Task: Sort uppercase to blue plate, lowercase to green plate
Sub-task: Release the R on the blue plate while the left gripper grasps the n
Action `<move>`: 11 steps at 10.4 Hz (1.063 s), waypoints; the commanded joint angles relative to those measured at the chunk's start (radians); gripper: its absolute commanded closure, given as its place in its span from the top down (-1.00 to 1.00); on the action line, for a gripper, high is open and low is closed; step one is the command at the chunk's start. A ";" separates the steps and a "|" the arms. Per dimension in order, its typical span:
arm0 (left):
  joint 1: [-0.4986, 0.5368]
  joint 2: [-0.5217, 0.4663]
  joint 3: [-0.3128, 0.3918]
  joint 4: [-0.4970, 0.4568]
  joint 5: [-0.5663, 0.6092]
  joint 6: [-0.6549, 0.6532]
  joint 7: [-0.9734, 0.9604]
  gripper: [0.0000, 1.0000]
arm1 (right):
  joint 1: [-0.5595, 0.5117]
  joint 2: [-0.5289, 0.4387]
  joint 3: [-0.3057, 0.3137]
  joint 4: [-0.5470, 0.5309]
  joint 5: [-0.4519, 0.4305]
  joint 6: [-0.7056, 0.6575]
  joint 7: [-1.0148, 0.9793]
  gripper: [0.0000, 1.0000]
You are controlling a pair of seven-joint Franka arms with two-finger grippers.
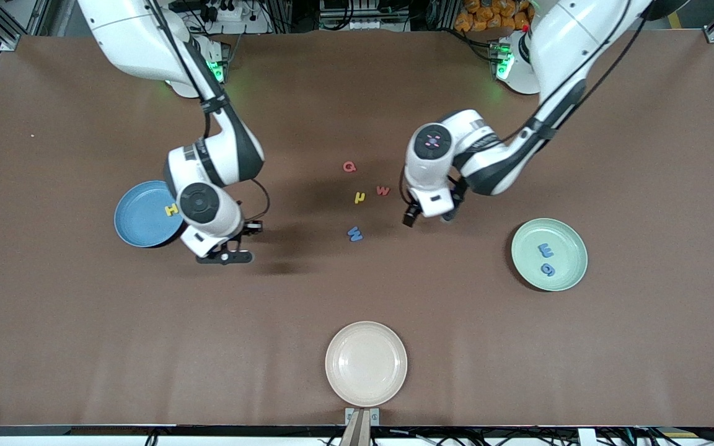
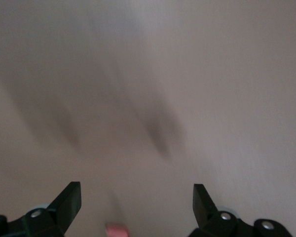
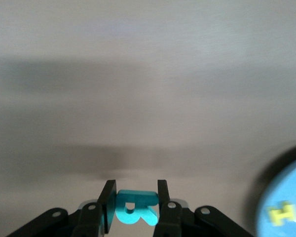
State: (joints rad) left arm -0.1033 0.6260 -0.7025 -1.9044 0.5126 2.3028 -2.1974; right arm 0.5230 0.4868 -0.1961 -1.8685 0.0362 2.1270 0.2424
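Note:
My right gripper (image 1: 228, 254) (image 3: 133, 196) is shut on a teal R (image 3: 135, 207) and hangs over bare table beside the blue plate (image 1: 137, 223) (image 3: 288, 190). In that plate lies a yellow H (image 1: 171, 210) (image 3: 281, 213). At mid-table lie a red Q (image 1: 349, 166), a yellow h (image 1: 359, 197), a red w (image 1: 382, 190) and a blue W (image 1: 354, 233). My left gripper (image 1: 432, 214) (image 2: 137, 195) is open and empty over the table beside the red w. The green plate (image 1: 571, 272) holds a blue E-like letter (image 1: 545, 249) and a blue g (image 1: 547, 269).
A cream-white plate (image 1: 366, 363) sits near the table's front edge, nearest the front camera. A blurred reddish scrap (image 2: 116, 229) shows low between the left fingers; I cannot tell which letter it is.

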 commanded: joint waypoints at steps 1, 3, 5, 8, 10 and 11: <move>-0.119 0.099 0.035 0.135 -0.023 -0.016 -0.124 1.00 | -0.009 -0.059 -0.112 -0.056 0.017 -0.050 -0.234 -0.46; -0.224 0.164 0.087 0.236 -0.049 -0.016 -0.246 1.00 | -0.032 -0.071 -0.207 -0.092 0.017 -0.065 -0.416 -0.46; -0.330 0.207 0.182 0.324 -0.104 -0.016 -0.284 1.00 | -0.047 -0.073 -0.270 -0.133 0.019 -0.085 -0.530 -0.46; -0.388 0.212 0.233 0.326 -0.144 -0.014 -0.286 1.00 | -0.055 -0.074 -0.292 -0.257 0.068 -0.075 -0.580 -0.44; -0.398 0.213 0.233 0.326 -0.148 -0.014 -0.288 1.00 | -0.057 -0.071 -0.295 -0.294 0.083 -0.075 -0.607 -0.38; -0.404 0.213 0.233 0.326 -0.151 -0.016 -0.294 1.00 | -0.057 -0.071 -0.301 -0.308 0.090 -0.075 -0.644 -0.35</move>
State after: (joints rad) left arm -0.4834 0.8343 -0.4811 -1.6005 0.3883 2.3025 -2.4752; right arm 0.4666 0.4487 -0.4877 -2.1346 0.0982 2.0442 -0.3489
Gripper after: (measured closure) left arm 0.000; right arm 0.621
